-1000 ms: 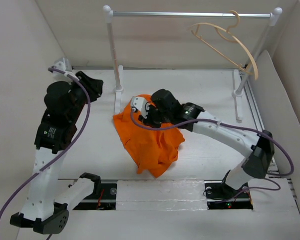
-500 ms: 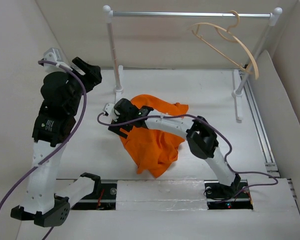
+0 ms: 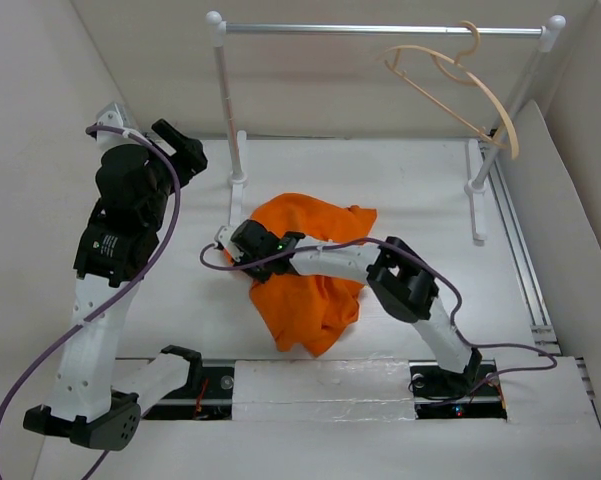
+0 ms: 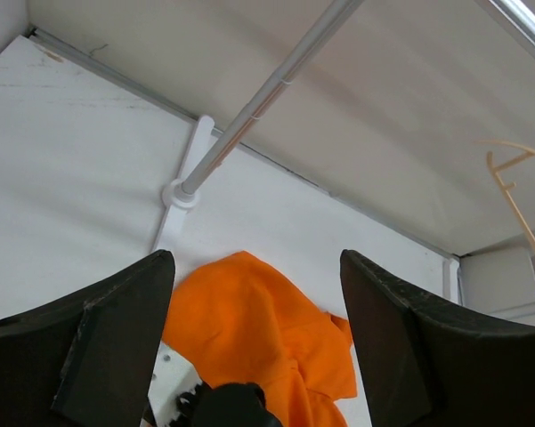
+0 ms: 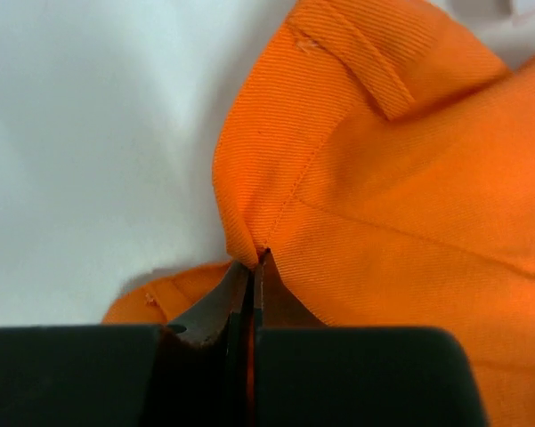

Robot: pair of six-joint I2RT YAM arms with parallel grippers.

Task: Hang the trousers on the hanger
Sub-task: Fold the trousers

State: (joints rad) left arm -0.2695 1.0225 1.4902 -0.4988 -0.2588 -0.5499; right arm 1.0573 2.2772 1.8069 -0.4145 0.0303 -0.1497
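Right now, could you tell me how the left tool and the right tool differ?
The left tool is open and empty; the right tool is shut on a fold of the trousers. The left tool is high up near the rail post; the right tool sits low at the table. Both are black.

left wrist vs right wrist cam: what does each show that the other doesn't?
Left wrist only: the left pincer, open with nothing between its fingers, the silver rail, and part of the hanger at the right edge. Right wrist only: the right pincer shut on a folded edge of the trousers, seam close up. Both: the orange trousers lying on the white table.
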